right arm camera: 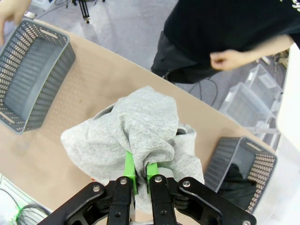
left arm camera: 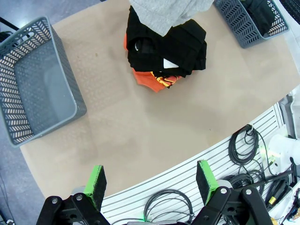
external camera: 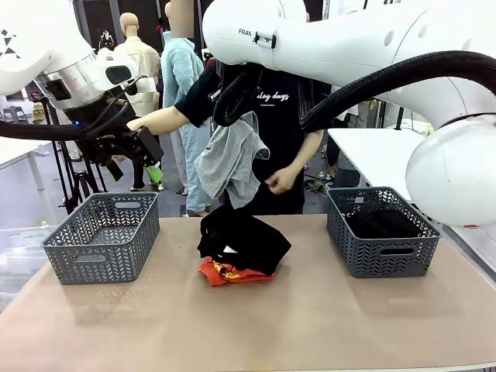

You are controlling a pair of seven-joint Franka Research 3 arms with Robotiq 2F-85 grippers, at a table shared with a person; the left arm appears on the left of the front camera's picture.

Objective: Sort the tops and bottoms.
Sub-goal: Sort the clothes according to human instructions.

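The tan, matte table (external camera: 325, 325) spreads below both my pairs of fingers. Two grey plastic baskets with herringbone-slotted walls stand on it. The left basket (left arm camera: 70, 93) lies ahead and to one side of my left gripper (left arm camera: 151, 171), whose green pads stand wide apart with nothing between them. The right basket (right arm camera: 219, 159) holds a black garment (right arm camera: 232, 182).

My right gripper (right arm camera: 139, 168) is pinched tight on the light grey top (right arm camera: 140, 126), soft jersey bunched over the fingertips and hanging in folds.

Beyond my left fingertips a crumpled black bottom (left arm camera: 187, 42) with a white label (left arm camera: 169, 63) lies on the orange-red top (left arm camera: 147, 79). In the right wrist view the grey cloth covers almost all of that pile.
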